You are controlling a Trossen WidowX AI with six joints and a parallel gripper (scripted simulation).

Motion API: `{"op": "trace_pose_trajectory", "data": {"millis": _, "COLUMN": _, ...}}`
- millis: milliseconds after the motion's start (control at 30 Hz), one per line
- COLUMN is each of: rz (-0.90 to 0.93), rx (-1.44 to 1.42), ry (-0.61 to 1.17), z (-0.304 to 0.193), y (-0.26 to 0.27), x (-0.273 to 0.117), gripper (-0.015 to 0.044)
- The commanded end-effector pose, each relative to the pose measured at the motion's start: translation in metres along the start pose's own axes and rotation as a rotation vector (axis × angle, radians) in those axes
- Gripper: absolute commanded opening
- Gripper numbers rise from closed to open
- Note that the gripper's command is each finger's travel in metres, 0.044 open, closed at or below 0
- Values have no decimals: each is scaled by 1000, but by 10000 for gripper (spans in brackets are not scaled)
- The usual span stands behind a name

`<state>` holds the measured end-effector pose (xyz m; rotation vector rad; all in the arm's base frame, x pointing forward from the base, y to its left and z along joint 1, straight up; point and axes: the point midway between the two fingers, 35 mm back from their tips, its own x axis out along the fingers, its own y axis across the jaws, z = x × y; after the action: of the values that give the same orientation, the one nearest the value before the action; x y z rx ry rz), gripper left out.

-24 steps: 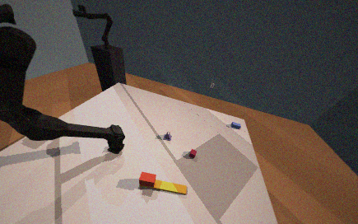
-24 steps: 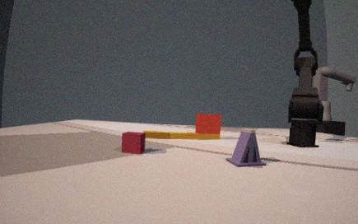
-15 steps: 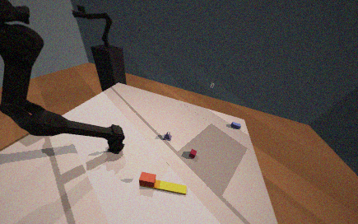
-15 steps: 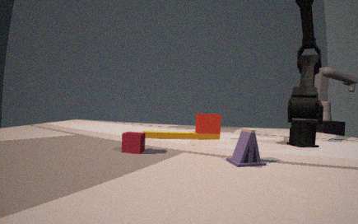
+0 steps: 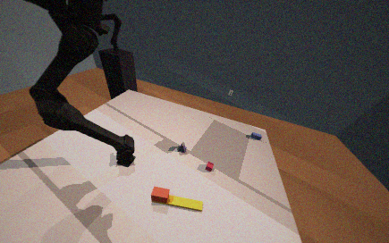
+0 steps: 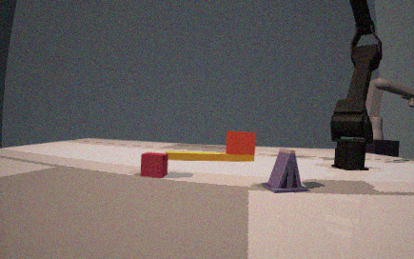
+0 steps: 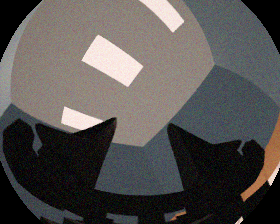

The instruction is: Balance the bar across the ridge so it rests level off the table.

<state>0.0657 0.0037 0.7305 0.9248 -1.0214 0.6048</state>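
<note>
The yellow bar (image 5: 186, 203) (image 6: 196, 156) lies on the pale table top, with an orange-red block (image 5: 160, 194) (image 6: 241, 143) on one end. The purple ridge (image 5: 182, 147) (image 6: 280, 173) stands upright and apart from the bar, with nothing on it. My gripper (image 5: 125, 161) (image 6: 350, 167) is high over the table, apart from both the bar and the ridge. In the wrist view the gripper (image 7: 142, 123) shows its two dark fingers apart with nothing between them. The bar and ridge do not show in the wrist view.
A small crimson cube (image 5: 209, 166) (image 6: 153, 165) sits on the table between the bar and the far side. A blue cylinder (image 5: 256, 136) lies near the far right edge in the top view. Another, pale-looking arm (image 6: 377, 102) stands in the background of the exterior view.
</note>
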Motion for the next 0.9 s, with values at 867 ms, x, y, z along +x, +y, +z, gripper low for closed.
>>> {"op": "trace_pose_trajectory", "data": {"millis": 867, "rz": -571, "rx": -748, "ry": 893, "z": -212, "y": -272, "x": -63, "gripper": 315}}
